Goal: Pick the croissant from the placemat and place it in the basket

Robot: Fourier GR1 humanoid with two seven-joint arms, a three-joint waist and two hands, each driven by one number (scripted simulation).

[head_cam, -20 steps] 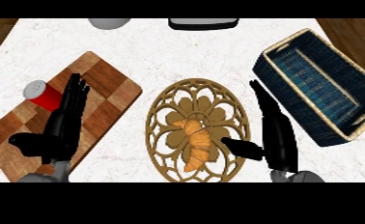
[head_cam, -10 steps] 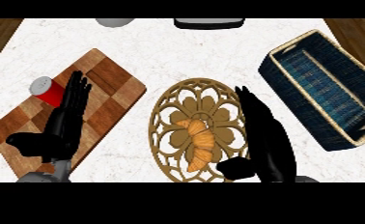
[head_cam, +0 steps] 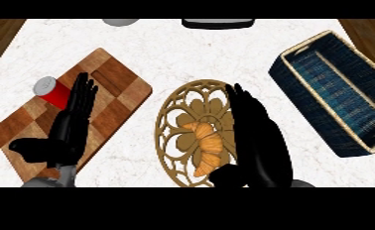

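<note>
On the round gold openwork placemat (head_cam: 179, 125) at the middle of the head view lies the croissant (head_cam: 205, 147), with the right hand (head_cam: 256, 140) over its right side, fingers straight and released, thumb near the pastry's lower end. A good grasp would likely bring thumb and fingers round the croissant's middle before lifting toward the blue basket (head_cam: 322, 95) at right. Hovering above the checkered cutting board (head_cam: 110, 95), the left hand (head_cam: 70, 125) is released beside a red can (head_cam: 51, 91). White marbled bench (head_cam: 183, 50); wood shows at the corners.

Looking like a kitchen: marble counter (head_cam: 183, 50) carrying a chopping board (head_cam: 117, 83), placemat (head_cam: 176, 125) w/ croissant (head_cam: 207, 147) (plus basket (head_cam: 322, 92)).
</note>
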